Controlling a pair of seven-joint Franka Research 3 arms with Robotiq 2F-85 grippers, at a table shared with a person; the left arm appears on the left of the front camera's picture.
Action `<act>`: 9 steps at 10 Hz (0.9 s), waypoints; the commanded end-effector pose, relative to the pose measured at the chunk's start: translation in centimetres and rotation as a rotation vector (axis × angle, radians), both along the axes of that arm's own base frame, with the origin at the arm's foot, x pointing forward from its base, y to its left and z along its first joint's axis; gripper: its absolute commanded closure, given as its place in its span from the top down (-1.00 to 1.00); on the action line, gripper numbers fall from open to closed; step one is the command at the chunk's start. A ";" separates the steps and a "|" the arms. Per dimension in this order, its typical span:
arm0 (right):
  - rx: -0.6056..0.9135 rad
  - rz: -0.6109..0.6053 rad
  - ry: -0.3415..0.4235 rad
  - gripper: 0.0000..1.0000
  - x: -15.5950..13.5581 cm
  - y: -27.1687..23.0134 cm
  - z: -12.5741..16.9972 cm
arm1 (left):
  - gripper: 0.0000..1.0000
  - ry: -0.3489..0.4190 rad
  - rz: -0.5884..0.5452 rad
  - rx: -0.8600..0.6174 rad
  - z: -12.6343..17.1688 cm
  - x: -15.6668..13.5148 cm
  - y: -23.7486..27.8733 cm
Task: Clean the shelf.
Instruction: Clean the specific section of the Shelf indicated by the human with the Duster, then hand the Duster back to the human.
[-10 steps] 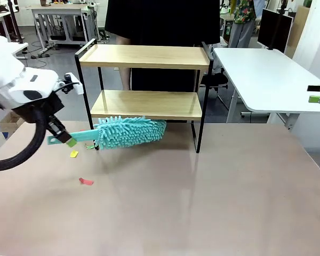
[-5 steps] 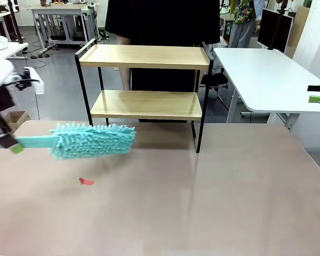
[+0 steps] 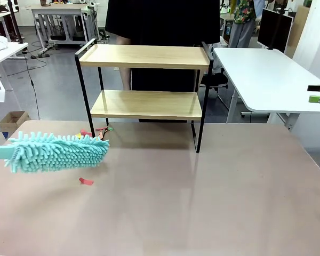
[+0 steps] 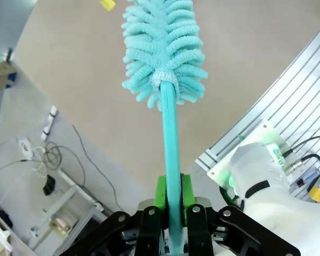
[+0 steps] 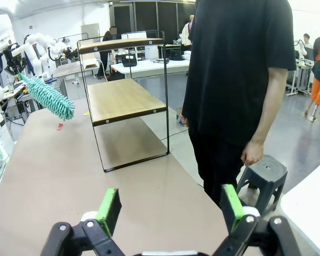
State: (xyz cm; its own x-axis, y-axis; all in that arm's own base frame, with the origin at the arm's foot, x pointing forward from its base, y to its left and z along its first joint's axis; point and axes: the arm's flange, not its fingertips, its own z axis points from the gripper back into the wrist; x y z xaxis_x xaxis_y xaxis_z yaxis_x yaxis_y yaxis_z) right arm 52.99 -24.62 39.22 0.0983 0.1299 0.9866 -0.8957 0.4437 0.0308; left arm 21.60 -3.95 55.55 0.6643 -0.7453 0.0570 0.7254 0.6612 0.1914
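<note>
Several paper scraps (image 3: 86, 181) lie on the surface (image 3: 202, 202) before the shelf (image 3: 146, 104); left fingers (image 4: 161, 194) pinch the duster (image 3: 56, 152), right fingers (image 5: 109, 208) spread, so a low sweep could scatter scraps.

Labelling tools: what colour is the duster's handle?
Teal, like its fluffy head; duster handle shows best in left wrist view.

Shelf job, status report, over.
Left fingers shut on teal fluffy duster. Right gripper open. Two-tier wooden shelf bare; paper scraps on table.
</note>
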 end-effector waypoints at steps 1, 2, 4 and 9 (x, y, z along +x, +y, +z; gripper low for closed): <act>-0.004 0.002 -0.004 1.00 0.0 0.2 0.3 | -0.74 0.005 -0.014 -0.017 -0.2 0.6 -0.1; -0.004 0.002 -0.004 1.00 0.0 0.2 0.3 | -0.74 0.005 -0.014 -0.017 -0.2 0.6 -0.1; -0.004 0.002 -0.004 1.00 0.0 0.2 0.3 | -0.74 0.005 -0.014 -0.017 -0.2 0.6 -0.1; -0.004 0.002 -0.004 1.00 0.0 0.2 0.3 | -0.74 0.005 -0.014 -0.017 -0.2 0.6 -0.1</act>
